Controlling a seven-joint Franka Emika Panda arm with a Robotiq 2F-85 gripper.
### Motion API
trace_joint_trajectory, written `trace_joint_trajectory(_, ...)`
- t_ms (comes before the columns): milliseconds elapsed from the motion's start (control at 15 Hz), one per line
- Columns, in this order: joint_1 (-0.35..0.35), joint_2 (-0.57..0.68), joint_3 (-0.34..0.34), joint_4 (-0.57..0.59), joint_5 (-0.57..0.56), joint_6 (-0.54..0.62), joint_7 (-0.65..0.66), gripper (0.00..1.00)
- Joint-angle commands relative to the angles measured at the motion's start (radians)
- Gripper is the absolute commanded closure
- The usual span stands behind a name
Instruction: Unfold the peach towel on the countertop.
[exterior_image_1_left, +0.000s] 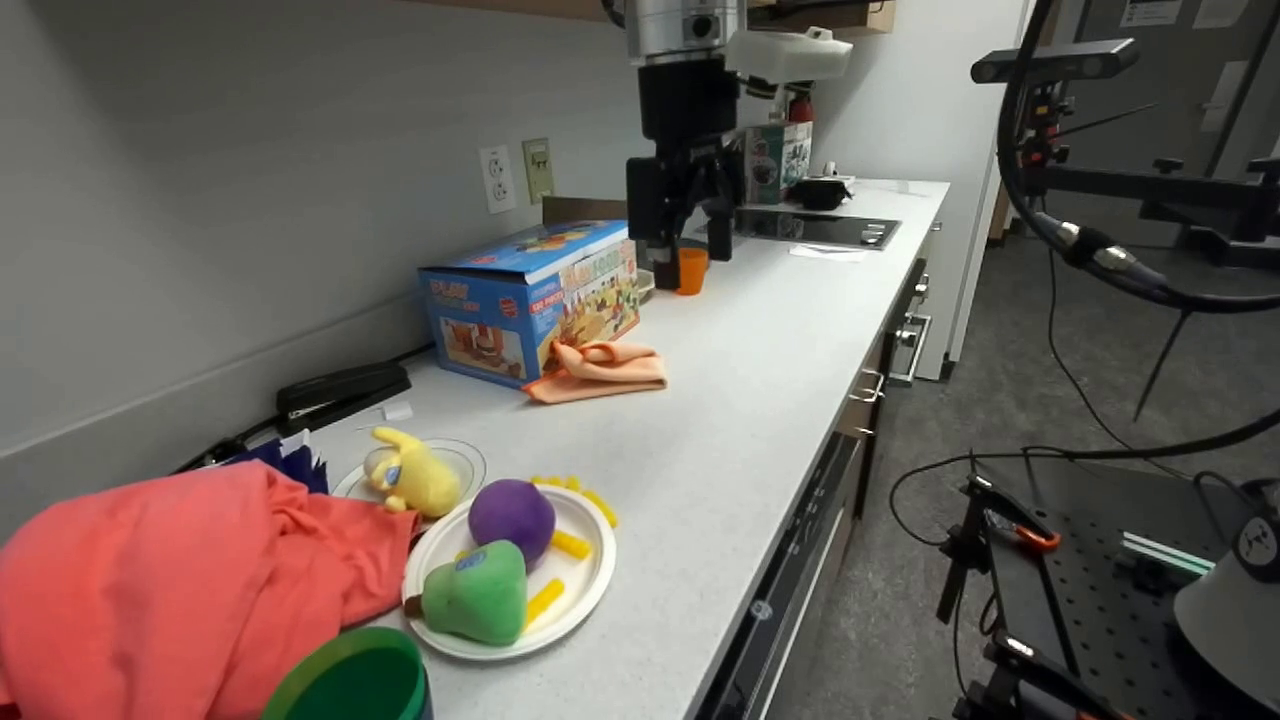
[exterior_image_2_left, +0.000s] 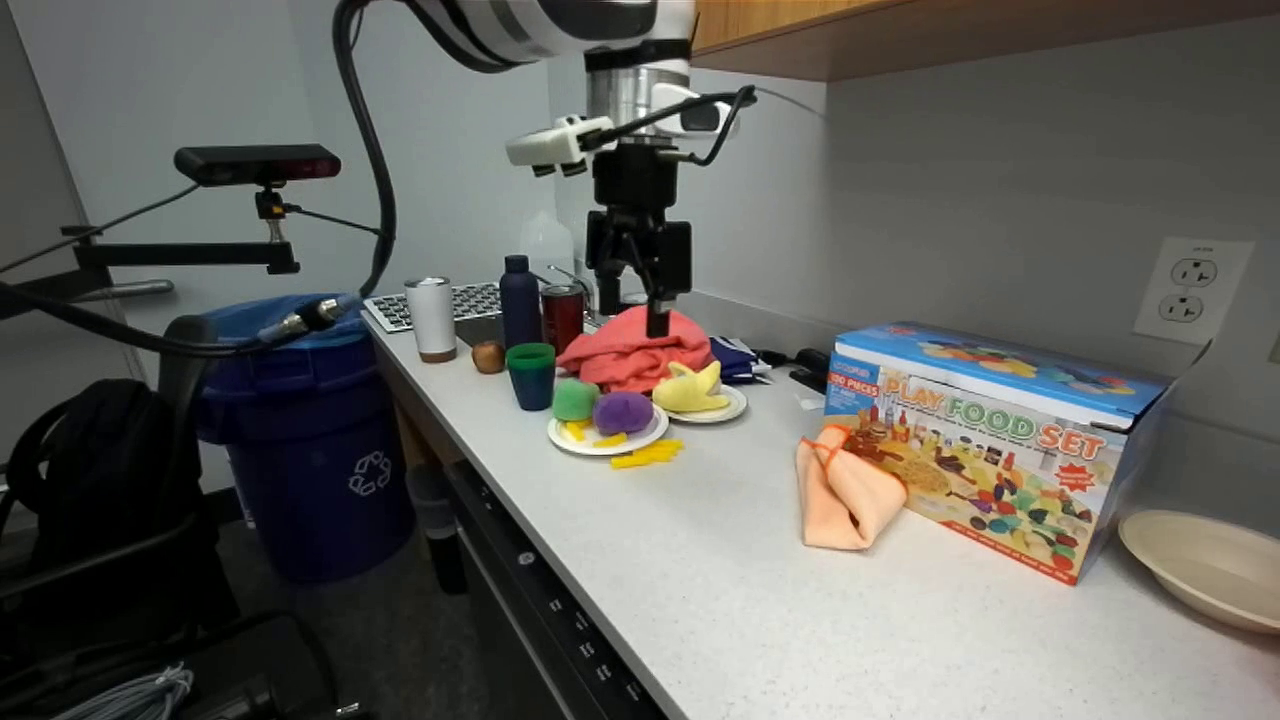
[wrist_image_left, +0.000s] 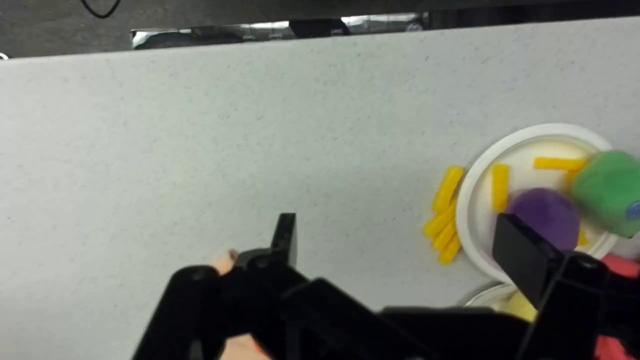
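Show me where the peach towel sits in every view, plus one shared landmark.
In an exterior view: towel near centre.
In an exterior view: towel right of centre.
Wrist view: only bits of towel, lower left, behind the gripper.
Shared landmark: white plate with the purple ball.

One claw (exterior_image_2_left: 633, 316), one peach towel (exterior_image_1_left: 605, 375), one coral cloth (exterior_image_1_left: 180, 570), one play food box (exterior_image_2_left: 960, 450)! Two white plates (exterior_image_1_left: 572, 600), and there's a single beige dish (exterior_image_2_left: 1220, 572). Three in plush: green pear (exterior_image_1_left: 480, 595), purple ball (exterior_image_1_left: 512, 520), yellow toy (exterior_image_1_left: 425, 482). Yellow sticks (wrist_image_left: 448, 190), four loose on the surface (wrist_image_left: 225, 150), at least two on one plate, other bits too hidden to count. White tumbler (exterior_image_2_left: 432, 325) and red tumbler (exterior_image_2_left: 562, 322), that's a pair! One navy bottle (exterior_image_2_left: 519, 308), one green cup (exterior_image_2_left: 530, 360), one orange cup (exterior_image_1_left: 692, 274), one stapler (exterior_image_1_left: 340, 390).
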Motion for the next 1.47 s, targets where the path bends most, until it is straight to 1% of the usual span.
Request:
trace_joint_trajectory(0, -0.006, 0.014, -0.010, 0.020, -0.013, -0.003, 0.000, 0.00)
trace_joint_trajectory(400, -0.011, 0.040, -0.013, 0.043, -0.020, -0.003, 0.004, 0.00)
trace_joint_trajectory(600, -0.022, 0.091, -0.026, 0.088, -0.028, -0.021, -0.009, 0.00)
trace_joint_trajectory(733, -0.029, 0.122, -0.040, 0.104, -0.026, -0.009, -0.025, 0.00)
trace_joint_trajectory(800, -0.041, 0.142, -0.058, 0.125, -0.026, -0.010, -0.055, 0.00)
trace_joint_trajectory(1067, -0.065, 0.219, -0.094, 0.190, -0.012, 0.031, -0.141, 0.00)
trace_joint_trajectory(1400, -0.078, 0.318, -0.094, 0.287, 0.013, 0.102, -0.249, 0.00)
